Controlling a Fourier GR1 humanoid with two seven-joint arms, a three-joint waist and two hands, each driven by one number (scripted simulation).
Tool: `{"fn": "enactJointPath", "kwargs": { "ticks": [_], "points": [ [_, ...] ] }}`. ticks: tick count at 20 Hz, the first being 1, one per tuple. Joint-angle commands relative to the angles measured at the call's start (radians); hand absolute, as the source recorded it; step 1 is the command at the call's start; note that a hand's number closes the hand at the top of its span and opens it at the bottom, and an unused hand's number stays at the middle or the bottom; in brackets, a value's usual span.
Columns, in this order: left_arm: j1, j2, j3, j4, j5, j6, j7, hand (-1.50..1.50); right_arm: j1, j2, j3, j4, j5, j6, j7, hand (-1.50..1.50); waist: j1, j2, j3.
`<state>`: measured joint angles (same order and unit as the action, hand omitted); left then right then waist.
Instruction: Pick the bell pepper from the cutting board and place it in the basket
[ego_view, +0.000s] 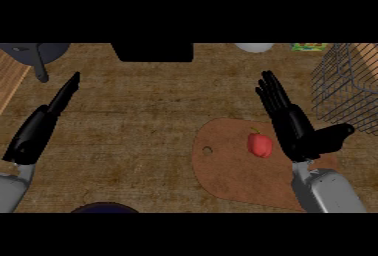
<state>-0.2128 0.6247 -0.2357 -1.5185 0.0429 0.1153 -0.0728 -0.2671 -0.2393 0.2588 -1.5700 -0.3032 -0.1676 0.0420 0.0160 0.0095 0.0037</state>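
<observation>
Pepper, red bell type with a green stem, lies on the brown cutting board, near the board's middle and apart from its small hanging hole. Right hand hovers just beside the pepper on its right, fingers straight and pointing away from the robot, thumb spread outward, holding nothing. Left hand shows at the view's left, well apart from the board, fingers straight, holding nothing. Wire basket stands at the right edge of the wooden counter. Dark pan sits at the upper left corner.
</observation>
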Motion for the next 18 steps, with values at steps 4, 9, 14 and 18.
{"fn": "enactJointPath", "kwargs": {
  "ticks": [4,9,14,18],
  "points": [
    [0.05,-0.096,0.086,0.061,0.127,0.031,0.099,0.0,-0.206,-0.165,-0.178,0.044,-0.041,0.171,-0.092,1.5,0.01,-0.001,-0.003],
    [0.038,-0.168,0.096,0.104,0.212,0.029,0.175,0.0,-0.223,-0.331,0.114,0.005,0.324,0.325,-0.237,-1.5,0.037,0.01,-0.008],
    [0.023,-0.171,0.142,0.152,0.249,0.026,0.211,0.0,-0.2,-0.072,0.325,0.019,0.66,-0.028,-0.239,-1.5,0.003,-0.007,-0.005],
    [0.005,-0.153,0.156,0.143,0.246,0.007,0.246,0.0,-0.34,0.07,0.357,0.077,0.779,-0.058,0.094,-1.5,-0.005,-0.012,-0.005]
  ]
}}
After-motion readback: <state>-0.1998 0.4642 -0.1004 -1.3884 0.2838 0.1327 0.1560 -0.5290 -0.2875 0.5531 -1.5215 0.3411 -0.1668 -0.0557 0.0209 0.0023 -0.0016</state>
